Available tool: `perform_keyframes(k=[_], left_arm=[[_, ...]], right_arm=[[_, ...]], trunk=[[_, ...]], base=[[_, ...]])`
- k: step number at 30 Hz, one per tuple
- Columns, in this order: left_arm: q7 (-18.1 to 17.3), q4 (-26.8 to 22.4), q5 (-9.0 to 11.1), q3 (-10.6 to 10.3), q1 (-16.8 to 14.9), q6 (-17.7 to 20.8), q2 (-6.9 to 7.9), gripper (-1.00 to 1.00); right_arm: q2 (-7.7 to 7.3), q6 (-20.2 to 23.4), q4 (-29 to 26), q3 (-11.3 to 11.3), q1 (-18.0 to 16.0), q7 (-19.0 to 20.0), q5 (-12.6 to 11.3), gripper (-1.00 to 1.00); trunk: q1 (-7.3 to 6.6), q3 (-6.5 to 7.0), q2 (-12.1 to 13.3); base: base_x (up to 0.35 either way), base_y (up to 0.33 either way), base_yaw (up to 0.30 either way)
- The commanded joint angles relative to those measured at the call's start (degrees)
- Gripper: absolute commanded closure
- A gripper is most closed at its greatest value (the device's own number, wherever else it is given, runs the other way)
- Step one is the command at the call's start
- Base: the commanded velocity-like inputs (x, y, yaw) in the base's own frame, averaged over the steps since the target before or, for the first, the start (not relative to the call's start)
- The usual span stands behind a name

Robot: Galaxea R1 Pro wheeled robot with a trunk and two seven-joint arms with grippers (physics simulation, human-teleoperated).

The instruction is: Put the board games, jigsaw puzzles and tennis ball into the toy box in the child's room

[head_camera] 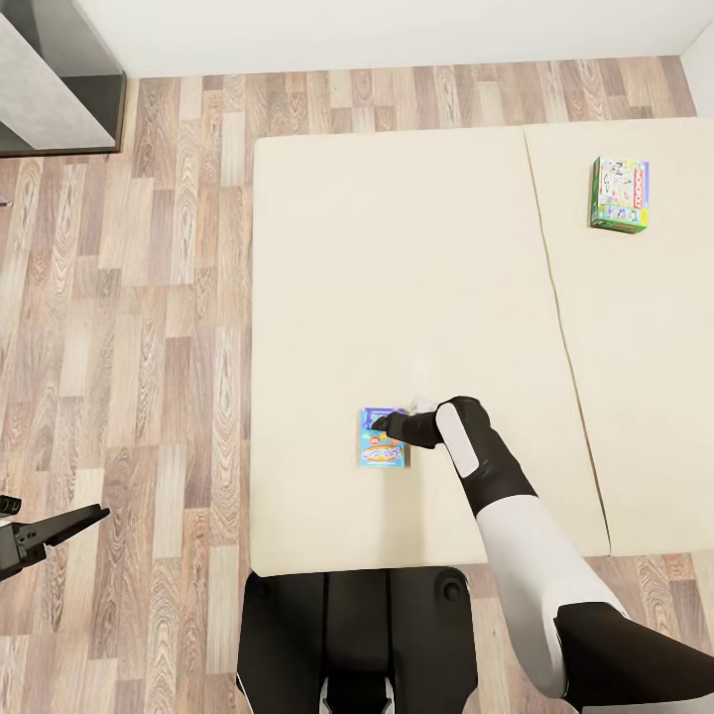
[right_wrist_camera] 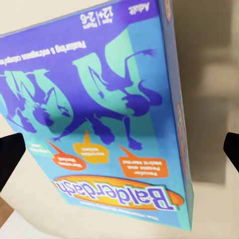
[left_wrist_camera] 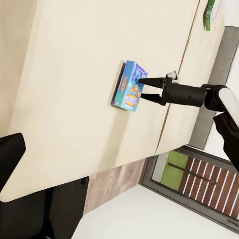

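The blue-purple board game (head_camera: 383, 440) lies flat on the beige bed (head_camera: 397, 248) near its front edge. My right gripper (head_camera: 381, 424) hovers just over the box, open. In the left wrist view its two fingers (left_wrist_camera: 141, 80) spread over the edge of the box (left_wrist_camera: 129, 87). The right wrist view looks straight down on the "Balderdash" cover (right_wrist_camera: 99, 114), with a fingertip (right_wrist_camera: 10, 162) at each side. A green-edged board game (head_camera: 621, 193) rests on the far right of the bed and also shows as the green box (left_wrist_camera: 211, 14). My left gripper (head_camera: 59, 516) hangs open over the floor at the lower left, holding nothing.
Wood-plank floor (head_camera: 129, 327) runs along the bed's left side and beyond its far end. A dark grey cabinet (head_camera: 55, 79) stands at the far left corner. My base (head_camera: 357, 635) is up against the bed's front edge. A seam (head_camera: 555, 327) splits the mattress in two.
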Motion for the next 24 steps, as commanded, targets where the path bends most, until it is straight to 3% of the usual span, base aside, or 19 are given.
perform_keyframes(k=[1,24], left_arm=[[-0.3,0.0,-0.1,0.0,0.0,0.6,0.01,-1.00],[-0.3,0.0,-0.2,0.0,0.0,0.6,-0.07,-1.00]], right_arm=[[0.03,0.2,0.0,-0.1,0.0,-0.6,-0.6,-1.00],[0.03,0.1,0.2,-0.1,0.0,-0.6,-0.6,-1.00]], trunk=[[0.04,-0.06,-0.1],[0.04,-0.06,-0.1]], base=[[0.000,0.000,0.000],[0.000,0.040,0.000]])
